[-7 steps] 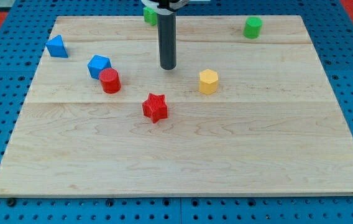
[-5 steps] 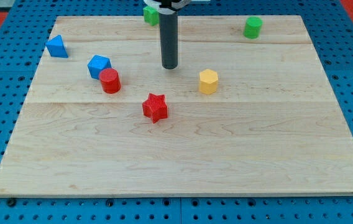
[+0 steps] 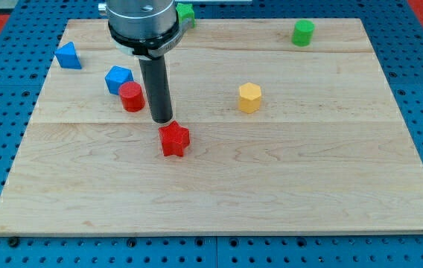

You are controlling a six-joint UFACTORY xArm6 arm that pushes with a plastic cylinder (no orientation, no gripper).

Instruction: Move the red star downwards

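Big wooden board point(image 3: 331, 186) takes up most of the view. My tip point(image 3: 162, 120) is just a bare rod, nothing to clamp, parked right above the red star point(image 3: 174, 139) near the middle, just beside it. Red cylinder point(image 3: 131, 97) sits to my left, touching the blue block point(image 3: 118, 77).

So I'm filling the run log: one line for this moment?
task: red star block downwards | my tip: just above star, view's top side | red cylinder block: left of rod | contact: cannot tell
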